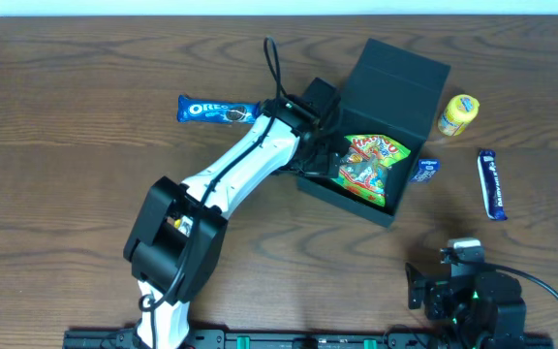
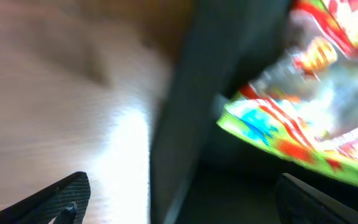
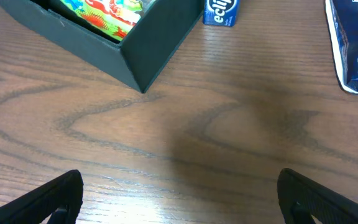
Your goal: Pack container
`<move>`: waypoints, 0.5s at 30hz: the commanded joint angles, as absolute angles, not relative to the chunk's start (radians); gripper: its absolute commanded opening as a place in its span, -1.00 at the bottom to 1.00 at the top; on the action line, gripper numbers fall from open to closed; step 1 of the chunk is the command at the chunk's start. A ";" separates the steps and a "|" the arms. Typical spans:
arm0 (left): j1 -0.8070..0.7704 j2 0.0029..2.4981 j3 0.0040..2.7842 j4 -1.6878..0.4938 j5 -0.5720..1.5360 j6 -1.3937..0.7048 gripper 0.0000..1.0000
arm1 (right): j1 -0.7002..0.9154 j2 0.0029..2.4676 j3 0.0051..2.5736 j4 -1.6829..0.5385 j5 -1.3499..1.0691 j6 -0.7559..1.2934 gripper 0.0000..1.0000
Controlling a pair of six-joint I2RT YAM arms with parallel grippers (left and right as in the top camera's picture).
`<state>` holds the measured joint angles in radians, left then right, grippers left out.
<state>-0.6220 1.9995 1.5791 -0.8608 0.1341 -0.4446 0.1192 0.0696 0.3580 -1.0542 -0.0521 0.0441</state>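
The left wrist view is smeared with blur. Only a wall of the matte dark square cardboard box (image 2: 173, 124) and a green, red and yellow plastic candy bag (image 2: 303, 106) at 2 o'clock can be read, and the bag's print is illegible. The left gripper (image 2: 182, 186) is spread wide, one finger on either side of that wall. From overhead the white left arm (image 1: 250, 160) covers the gripper and the box's 9 o'clock edge.

The box sits right of table centre with its hinged lid (image 1: 395, 82) standing open at 1 o'clock and the bag lying inside. The right wrist view cuts off all of the box but one corner, and crops the dark blue chocolate bar wrapper (image 3: 353, 50) at the frame's 2 o'clock edge. The right gripper (image 3: 179, 180), fingers spread, hangs over the bare brown wooden table (image 3: 229, 137) at the box's 5 o'clock.

Around the box lie a blue Oreo packet (image 1: 218, 111) at 9 o'clock, a small yellow jar (image 1: 459, 114) at 3 o'clock, and a small blue mint box (image 1: 425, 171) just beside its 4 o'clock corner.
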 commanded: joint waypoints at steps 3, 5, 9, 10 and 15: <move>-0.611 1.958 1.573 -0.856 -0.083 -0.392 0.91 | 0.110 0.064 0.351 -1.059 -0.049 0.047 0.98; -0.610 1.958 1.573 -0.845 -0.121 -0.392 0.91 | 0.110 0.064 0.351 -1.058 -0.049 0.047 0.98; -0.605 1.967 1.573 -0.763 -0.092 -0.303 0.91 | 0.110 0.064 0.351 -1.059 -0.049 0.047 0.98; -0.605 1.970 1.573 -0.734 -0.064 -0.259 0.90 | 0.110 0.064 0.351 -1.058 -0.049 0.047 0.98; -0.605 1.977 1.573 -0.645 -0.035 -0.154 0.91 | 0.110 0.064 0.351 -1.058 -0.049 0.047 0.98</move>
<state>-0.6094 1.9812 1.5776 -0.6659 -0.0517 -0.2623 0.1192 0.0696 0.3580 -1.0546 -0.0521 0.0441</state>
